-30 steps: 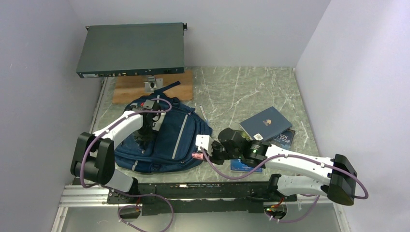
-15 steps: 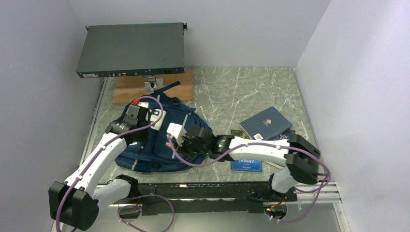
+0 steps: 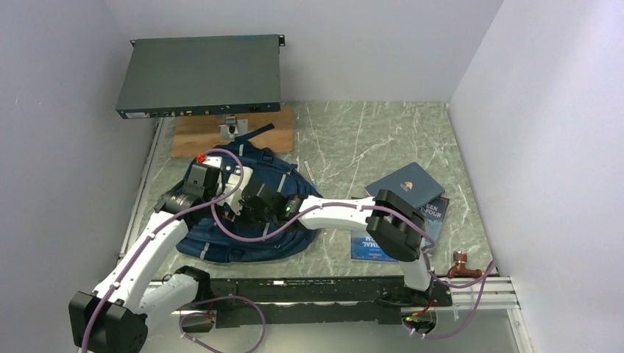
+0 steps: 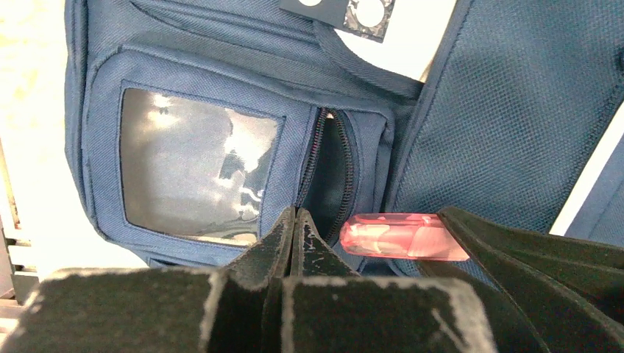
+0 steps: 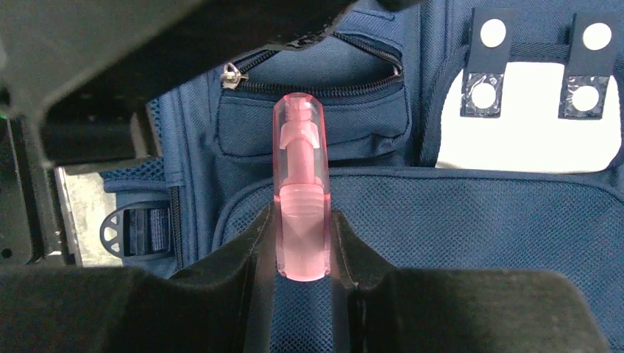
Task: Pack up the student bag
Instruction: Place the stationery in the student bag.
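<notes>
The student bag (image 3: 268, 220), a navy backpack, lies flat at the left of the table. My right gripper (image 5: 300, 220) is shut on a pink translucent tube (image 5: 299, 184), which points at the open zip of a small pocket (image 5: 316, 118). In the overhead view this right gripper (image 3: 254, 204) hovers over the bag's middle. My left gripper (image 4: 294, 220) is shut, its tips pressed together at the edge of the pocket's zip opening (image 4: 327, 176), beside a clear window (image 4: 199, 169). Whether fabric is pinched between them cannot be told. The pink tube (image 4: 401, 235) shows just right of the left fingertips.
A blue book (image 3: 405, 187) lies on other books (image 3: 375, 250) right of the bag. A wooden board (image 3: 191, 136) at the back carries a stand with a dark flat device (image 3: 200, 73). Pens (image 3: 313, 175) lie beside the bag. Walls close in on both sides.
My right arm carried the pink tube leftward from the bag's right edge to over its middle. My left gripper closed at the pocket's zip edge and its arm shifted.
</notes>
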### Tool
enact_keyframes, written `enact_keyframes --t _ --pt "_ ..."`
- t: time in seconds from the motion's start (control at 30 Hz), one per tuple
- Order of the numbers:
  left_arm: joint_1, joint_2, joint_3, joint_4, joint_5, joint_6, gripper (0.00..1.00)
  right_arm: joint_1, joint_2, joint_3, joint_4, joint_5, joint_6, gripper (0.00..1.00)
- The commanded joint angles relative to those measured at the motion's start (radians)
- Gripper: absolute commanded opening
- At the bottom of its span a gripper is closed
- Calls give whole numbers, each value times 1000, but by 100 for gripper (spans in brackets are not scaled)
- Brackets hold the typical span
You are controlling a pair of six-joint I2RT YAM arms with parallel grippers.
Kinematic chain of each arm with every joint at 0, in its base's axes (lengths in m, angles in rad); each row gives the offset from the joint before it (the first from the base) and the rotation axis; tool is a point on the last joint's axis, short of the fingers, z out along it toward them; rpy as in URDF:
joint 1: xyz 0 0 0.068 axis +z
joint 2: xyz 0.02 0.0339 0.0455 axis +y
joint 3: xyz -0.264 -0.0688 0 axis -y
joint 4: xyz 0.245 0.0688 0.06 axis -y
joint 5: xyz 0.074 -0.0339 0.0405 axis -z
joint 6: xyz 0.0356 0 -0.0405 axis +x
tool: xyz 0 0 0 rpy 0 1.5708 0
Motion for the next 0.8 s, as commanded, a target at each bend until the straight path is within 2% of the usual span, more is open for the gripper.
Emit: enact_keyframes --t 0.0,0.2,0.27,0.43,0.67,0.77 --pt "-12 -31 8 82 20 -10 0 -1 56 93 24 -22 -11 0" --pt "-12 -32 2 93 41 -7 0 -1 114 127 75 33 -62 0" --pt "-12 -29 3 91 38 -10 0 -1 103 86 114 46 -70 0" --pt "-12 -25 0 94 21 -15 0 -30 -51 -210 460 8 84 0" --pt "-10 -9 2 108 35 -3 0 -40 -112 -335 590 -124 231 0" --pt "-10 -23 0 117 43 6 0 -85 -142 -405 674 -217 364 0"
